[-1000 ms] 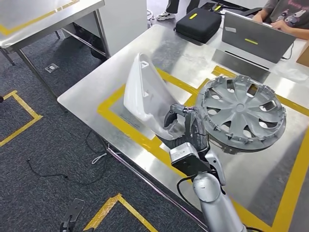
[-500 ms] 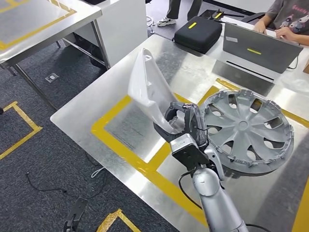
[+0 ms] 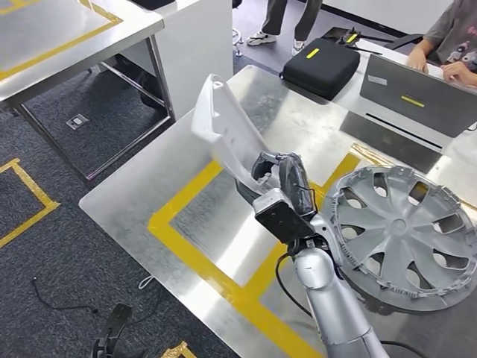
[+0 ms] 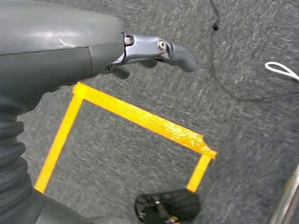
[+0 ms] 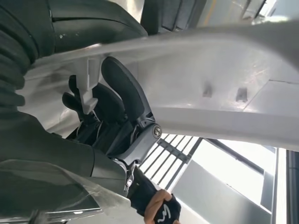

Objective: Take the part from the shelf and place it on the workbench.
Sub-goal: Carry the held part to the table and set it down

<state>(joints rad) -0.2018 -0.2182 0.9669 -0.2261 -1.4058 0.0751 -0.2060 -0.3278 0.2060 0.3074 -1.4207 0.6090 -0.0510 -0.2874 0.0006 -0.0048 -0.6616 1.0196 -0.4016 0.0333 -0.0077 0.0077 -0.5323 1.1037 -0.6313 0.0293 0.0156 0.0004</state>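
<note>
The left hand (image 4: 155, 49) hangs over carpet, fingers (image 4: 181, 52) straight and apart, holding nothing. Above the desk (image 3: 135, 186), the right hand (image 3: 279, 179) grips the white part (image 3: 225, 134), whose long axis slants up and away to the left. Beside it lies a hubcap (image 3: 402, 239).

No readable text, label or number anywhere I look; markings too small or blurred.

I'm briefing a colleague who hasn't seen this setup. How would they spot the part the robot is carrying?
Start at the steel workbench marked with yellow tape. Above its taped rectangle, the right hand grips a white moulded plastic part. Unlike the round grey hubcap lying flat beside it, it is glossy, tapered and tilted in the air.
</note>
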